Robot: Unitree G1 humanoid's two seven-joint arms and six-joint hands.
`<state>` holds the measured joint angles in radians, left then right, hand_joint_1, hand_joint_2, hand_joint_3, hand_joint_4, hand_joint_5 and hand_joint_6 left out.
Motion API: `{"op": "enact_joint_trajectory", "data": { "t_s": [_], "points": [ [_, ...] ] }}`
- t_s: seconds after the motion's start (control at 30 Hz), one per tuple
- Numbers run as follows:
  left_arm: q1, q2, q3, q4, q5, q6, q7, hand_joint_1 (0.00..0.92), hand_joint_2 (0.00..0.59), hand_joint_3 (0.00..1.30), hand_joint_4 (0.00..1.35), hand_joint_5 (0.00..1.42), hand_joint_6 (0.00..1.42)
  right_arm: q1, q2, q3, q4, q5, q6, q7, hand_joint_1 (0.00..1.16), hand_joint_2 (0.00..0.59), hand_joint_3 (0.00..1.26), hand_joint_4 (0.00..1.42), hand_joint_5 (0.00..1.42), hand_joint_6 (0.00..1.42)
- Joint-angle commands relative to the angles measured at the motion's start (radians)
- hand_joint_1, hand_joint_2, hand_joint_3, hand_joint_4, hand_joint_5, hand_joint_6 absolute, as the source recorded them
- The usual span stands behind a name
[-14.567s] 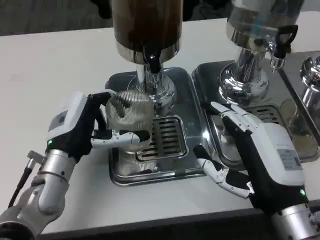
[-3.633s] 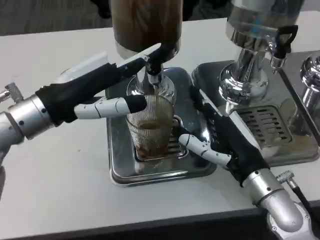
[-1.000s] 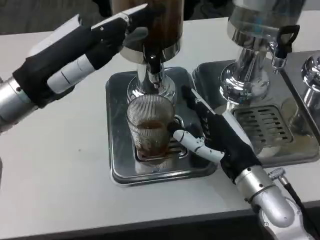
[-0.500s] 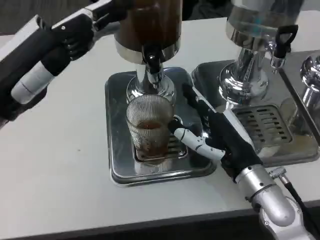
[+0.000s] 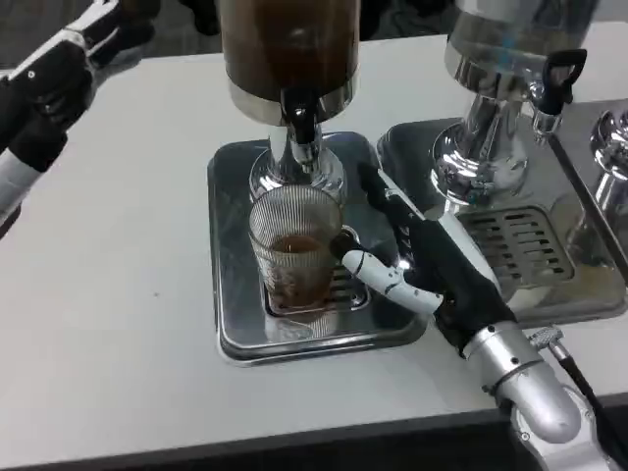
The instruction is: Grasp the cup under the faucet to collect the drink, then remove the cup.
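Nearest the camera, the silver right forearm rises from the lower right corner and ends in the right hand (image 5: 432,265), black at the palm with white and black fingers, lying over the right edge of a shiny square steel drip tray (image 5: 231,329) on the white surface (image 5: 108,324). Its white thumb reaches left to touch the side of a clear ribbed glass cup (image 5: 294,250), while its other fingers stretch up past the cup's far right side; whether they close round the glass cannot be told, so the hold is uncertain. The cup stands upright on the tray's slotted grate, partly filled with brown drink, directly below the black faucet (image 5: 301,123) of a tall dispenser (image 5: 287,44) whose clear tank holds dark brown liquid above a chrome pedestal. To the right, just beside the first tray, a second steel tray (image 5: 535,270) carries another chrome dispenser (image 5: 505,59) with a clear tank and a black tap handle. At the far upper left corner, well apart from the cup, the left hand (image 5: 59,74) hangs above the surface, black and white, holding nothing; how its fingers lie cannot be made out.
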<state>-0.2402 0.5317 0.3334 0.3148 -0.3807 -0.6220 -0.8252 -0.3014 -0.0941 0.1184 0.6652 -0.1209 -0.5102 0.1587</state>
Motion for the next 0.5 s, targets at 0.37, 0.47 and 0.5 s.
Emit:
{"op": "enact_joint_trajectory", "data": {
  "t_s": [0.37,0.47,0.5],
  "points": [
    [-0.028,-0.018,-0.05,0.324,0.098,-0.084,0.036,0.0,0.092,0.14,0.01,0.08,0.1,-0.027,-0.008,-0.001,0.046,-0.002,-0.05,0.006,0.53,0.249,0.0,0.0,0.0,0.0],
    [-0.041,-0.018,-0.058,0.37,0.11,-0.098,0.038,0.0,0.091,0.14,0.01,0.09,0.1,-0.031,-0.008,0.005,0.052,-0.022,-0.055,-0.011,0.55,0.236,0.0,0.0,0.0,0.0],
    [-0.045,-0.019,-0.059,0.381,0.112,-0.102,0.038,0.0,0.092,0.15,0.01,0.09,0.1,-0.032,-0.008,0.007,0.054,-0.028,-0.056,-0.016,0.55,0.236,0.0,0.0,0.0,0.0]
  ]
}}
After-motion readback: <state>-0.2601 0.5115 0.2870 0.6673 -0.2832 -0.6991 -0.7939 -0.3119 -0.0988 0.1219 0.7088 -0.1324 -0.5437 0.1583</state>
